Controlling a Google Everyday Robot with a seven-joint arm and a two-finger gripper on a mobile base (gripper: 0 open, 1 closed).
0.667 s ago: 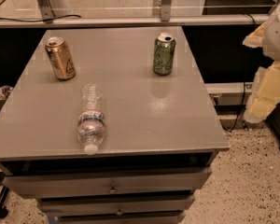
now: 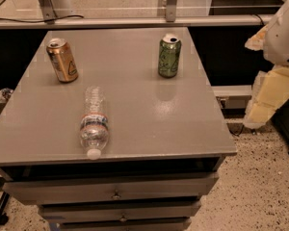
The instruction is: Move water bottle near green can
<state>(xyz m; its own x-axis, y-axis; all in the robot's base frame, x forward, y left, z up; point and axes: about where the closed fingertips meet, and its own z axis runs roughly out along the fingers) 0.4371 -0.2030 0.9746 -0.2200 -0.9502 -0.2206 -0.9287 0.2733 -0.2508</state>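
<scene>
The water bottle (image 2: 94,124) lies on its side on the grey table (image 2: 183,124), near the front left, with its white cap pointing at the front edge. The green can (image 2: 169,57) stands upright at the back right of the table. My gripper (image 2: 266,100) hangs off the table's right side, over the floor, well away from both the bottle and the can. It holds nothing that I can see.
A gold-orange can (image 2: 62,60) stands upright at the back left of the table. Drawers (image 2: 115,194) run below the table's front edge. A rail and window frame (image 2: 135,20) run behind the table. Speckled floor (image 2: 260,186) lies to the right.
The view has not shifted. The bottle and both cans have not moved on the table. The arm stays at the right edge.
</scene>
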